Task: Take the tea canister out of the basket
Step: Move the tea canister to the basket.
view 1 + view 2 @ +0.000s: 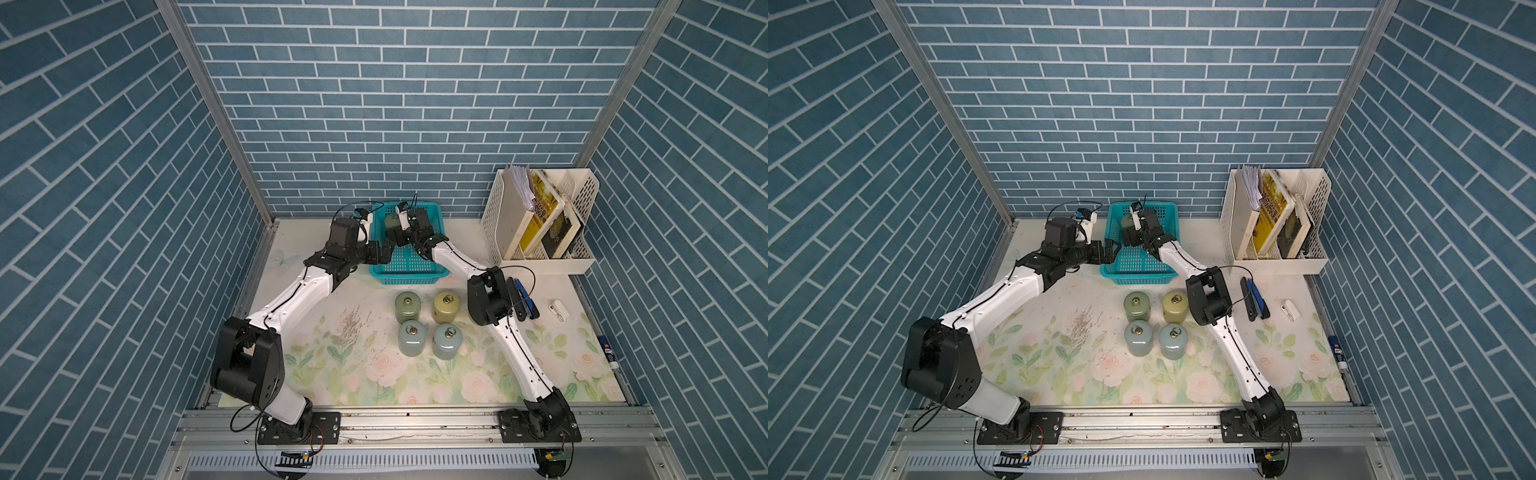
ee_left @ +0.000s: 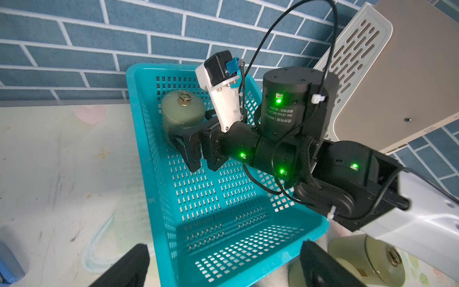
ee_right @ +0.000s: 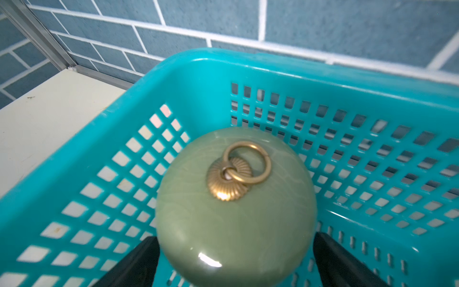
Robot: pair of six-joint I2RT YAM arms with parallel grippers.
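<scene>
Canister (image 3: 236, 206) stands upright in the far left corner of the basket (image 3: 273, 67), close to both walls there. The right jaws are spread wide around it. One black finger (image 3: 347, 266) sits on each side of its body, low, under the bulge of the lid. Whether either one touches the glaze I cannot tell.

It is a squat olive-green jar with a glossy, faintly crackled glaze and a domed lid. On top sits a ribbed brass knob with a loose brass ring (image 3: 248, 164) flopped to one side.

The left jaws are wide too, by the basket's left wall toward its near end, gripping nothing. I cannot tell whether they touch the plastic. Four more canisters (image 1: 407, 306) stand on the surface (image 1: 316, 365) in front of the basket.
</scene>
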